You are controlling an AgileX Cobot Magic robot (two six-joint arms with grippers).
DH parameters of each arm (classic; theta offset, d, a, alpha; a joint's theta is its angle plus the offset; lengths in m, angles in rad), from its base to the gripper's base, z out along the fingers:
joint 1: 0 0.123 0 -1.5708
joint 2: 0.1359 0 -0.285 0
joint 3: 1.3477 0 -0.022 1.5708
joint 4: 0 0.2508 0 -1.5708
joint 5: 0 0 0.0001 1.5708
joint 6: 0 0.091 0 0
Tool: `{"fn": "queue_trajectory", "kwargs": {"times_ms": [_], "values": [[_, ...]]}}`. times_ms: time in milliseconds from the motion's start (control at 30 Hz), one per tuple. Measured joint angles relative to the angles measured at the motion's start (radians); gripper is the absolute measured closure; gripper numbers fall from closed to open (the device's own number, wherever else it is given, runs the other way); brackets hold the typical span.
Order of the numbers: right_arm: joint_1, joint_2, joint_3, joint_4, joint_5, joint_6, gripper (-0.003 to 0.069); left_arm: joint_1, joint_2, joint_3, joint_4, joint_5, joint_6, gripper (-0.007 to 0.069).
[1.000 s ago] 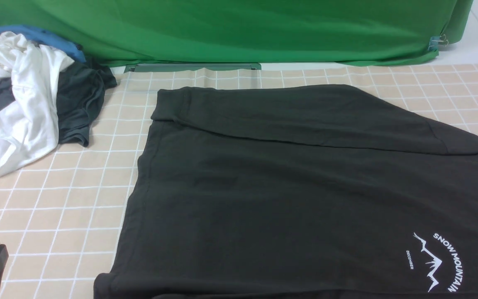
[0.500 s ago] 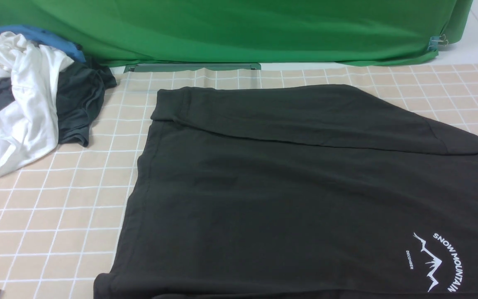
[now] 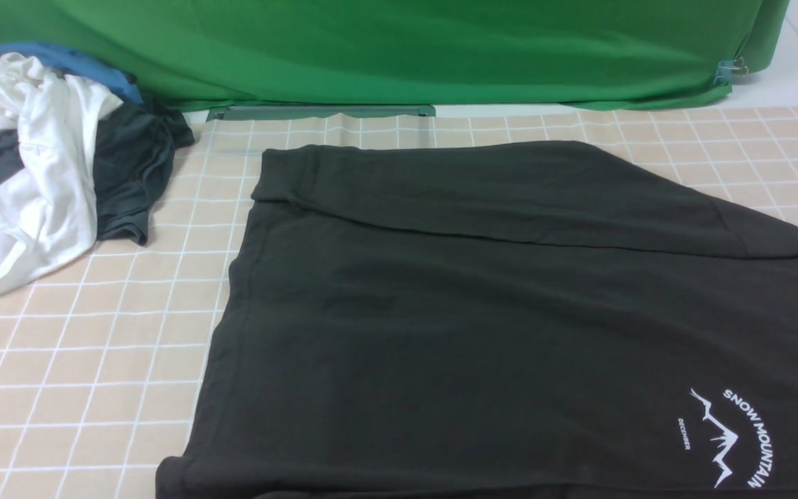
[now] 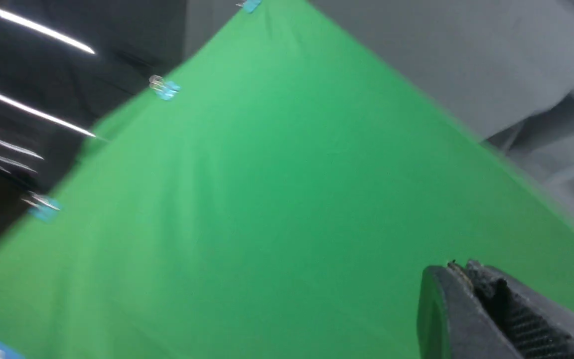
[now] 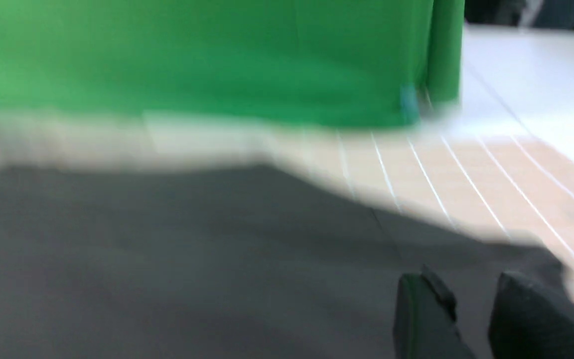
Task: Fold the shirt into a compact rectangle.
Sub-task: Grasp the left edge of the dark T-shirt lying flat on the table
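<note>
The charcoal-black shirt [image 3: 482,312] lies flat on the checked tablecloth [image 3: 80,360], its collar off to the right. Its white "SNOW MOUNTAIN" print [image 3: 731,433] shows at the near right. The far side is folded over into a long band [image 3: 510,194]. Neither gripper appears in the front view. In the left wrist view my left gripper [image 4: 459,267] is shut on nothing and faces the green backdrop [image 4: 277,199]. In the blurred right wrist view my right gripper [image 5: 466,294] is part open well above the shirt [image 5: 192,259], near its edge.
A pile of other clothes [image 3: 46,159], white, blue and dark grey, sits at the far left of the table. The green backdrop [image 3: 399,48] hangs along the back edge, held by a clip [image 3: 731,68]. Bare checked cloth lies left of the shirt.
The left gripper showed at the front view's lower left corner a second ago and has since dropped out of that view. The shirt has not moved.
</note>
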Motion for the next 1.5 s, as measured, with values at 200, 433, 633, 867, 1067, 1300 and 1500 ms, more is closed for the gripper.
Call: {"fn": "queue_trajectory", "kwargs": {"times_ms": [200, 433, 633, 867, 1067, 1300, 1500], "values": [[0.0, 0.0, 0.0, 0.029, -0.282, 0.122, 0.0412, 0.0, 0.213, -0.401, 0.124, 0.611, -0.053, 0.0605], [0.0, 0.0, 0.0, 0.032, -0.407, 0.144, 0.0412, 0.0, 0.712, -0.744, 0.043, 1.405, 0.307, 0.0605], [0.0, 0.0, 0.0, 0.033, -0.484, 0.226, 0.0412, -0.028, 0.973, -0.69, -0.059, 1.572, 0.459, 0.0609], [0.0, 0.067, -0.184, 0.035, -0.075, 0.286, 0.0585, -0.284, 1.007, -0.543, 0.068, 1.51, 0.312, 0.0609], [0.0, 0.32, -0.501, 0.071, 0.316, 0.025, 0.0623, -0.449, 1.079, -0.535, 0.139, 1.464, 0.281, 0.0609], [0.0, 0.56, -0.634, 0.199, 0.427, -0.187, 0.0623, -0.499, 1.307, -0.535, 0.213, 1.391, 0.283, 0.0561], [0.0, 0.614, -0.632, 0.23, 0.442, -0.216, 0.0623, -0.499, 1.411, -0.535, 0.297, 1.275, 0.283, 0.0387]]}}
